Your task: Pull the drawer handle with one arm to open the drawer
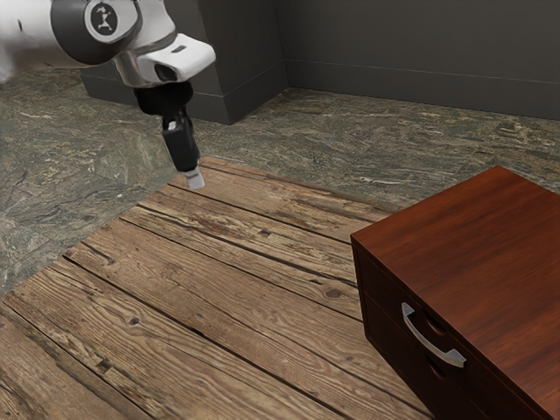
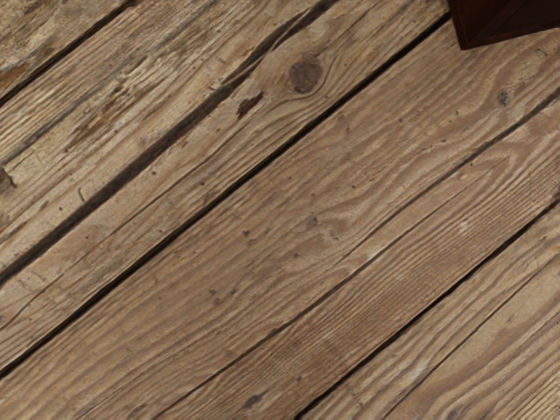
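Drawer shut, arm well short of the handle

- Progress: nothing of the pull is done as far as I can judge. The dark reddish-brown wooden cabinet (image 1: pixel 477 262) sits at the exterior view's right, on the weathered wooden plank table (image 1: pixel 219 289). Its upper drawer front (image 1: pixel 389 302) looks flush with the cabinet face, with no gap showing along its edges.
- Task's thing: the silver curved metal handle (image 1: pixel 429 337) lies across that drawer front, low at the exterior view's right. Nothing touches it.
- Tool: the black gripper (image 1: pixel 194 179) hangs from the white arm at the exterior view's upper left. It points down over the far edge of the planks, close to where they meet the mottled grey-green stone floor (image 1: pixel 70 166). It is well apart from the cabinet and the handle.
- Tool state: seen side-on, so I cannot tell whether it is released or clenched. It holds nothing and touches nothing; there is clear air under its tip.
- Wrist view: bare planks under the hand, plus one dark corner of the cabinet (image 2: pixel 503 17) at the frame's edge.
- Left to do, by my reckoning: cross the table to the drawer front, line up on the handle, take hold, then draw it straight out from the cabinet face
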### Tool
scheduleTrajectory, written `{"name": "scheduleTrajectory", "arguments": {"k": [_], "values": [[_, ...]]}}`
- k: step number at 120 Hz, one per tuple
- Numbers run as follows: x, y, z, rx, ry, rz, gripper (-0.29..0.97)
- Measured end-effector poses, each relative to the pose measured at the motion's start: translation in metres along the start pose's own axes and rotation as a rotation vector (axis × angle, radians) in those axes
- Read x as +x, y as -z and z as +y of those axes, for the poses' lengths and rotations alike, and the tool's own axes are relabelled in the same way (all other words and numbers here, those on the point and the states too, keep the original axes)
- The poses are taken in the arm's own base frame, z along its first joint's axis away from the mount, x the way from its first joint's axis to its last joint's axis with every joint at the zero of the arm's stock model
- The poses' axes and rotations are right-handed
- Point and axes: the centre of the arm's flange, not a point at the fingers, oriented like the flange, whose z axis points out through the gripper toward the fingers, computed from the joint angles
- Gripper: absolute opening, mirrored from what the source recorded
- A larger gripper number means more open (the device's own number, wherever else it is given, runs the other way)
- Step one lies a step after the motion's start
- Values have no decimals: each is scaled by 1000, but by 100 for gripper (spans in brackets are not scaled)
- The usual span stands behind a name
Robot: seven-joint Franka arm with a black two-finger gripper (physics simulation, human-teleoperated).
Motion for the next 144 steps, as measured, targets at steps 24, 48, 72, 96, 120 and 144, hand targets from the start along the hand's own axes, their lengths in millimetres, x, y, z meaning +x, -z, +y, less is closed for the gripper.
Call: {"name": "scheduleTrajectory", "arguments": {"k": [24, 48, 72, 96, 120, 144], "values": [[13, 0, 9, 27, -40, -9, 68], [24, 12, 78, -8, -201, 15, 68], [52, 4, 187, 30, -623, -6, 68], [95, -66, 231, 44, -921, -1, 68], [133, -76, 291, 185, -1141, 120, 68], [132, -83, 309, 251, -1205, 173, 53]]}}
